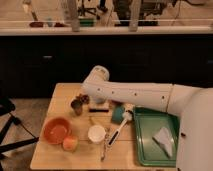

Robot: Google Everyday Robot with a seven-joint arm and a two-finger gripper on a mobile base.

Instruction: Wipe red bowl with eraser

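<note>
The gripper [84, 100] hovered beside the eraser [98, 109] — its state unclear. The flat bar looked light, rigid — best pinched across its narrow width.

The red bowl [56, 130] is orange-red, the eraser [98, 109] black, the tray [144, 150] green, the gripper [83, 99] near the eraser white.

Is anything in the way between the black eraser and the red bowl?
Nothing visible lies between them: bare wooden table separates the flat black eraser from the round red bowl. The dark cup sits just behind that path, the white cup in front. The gripper hangs by the dark cup.
</note>
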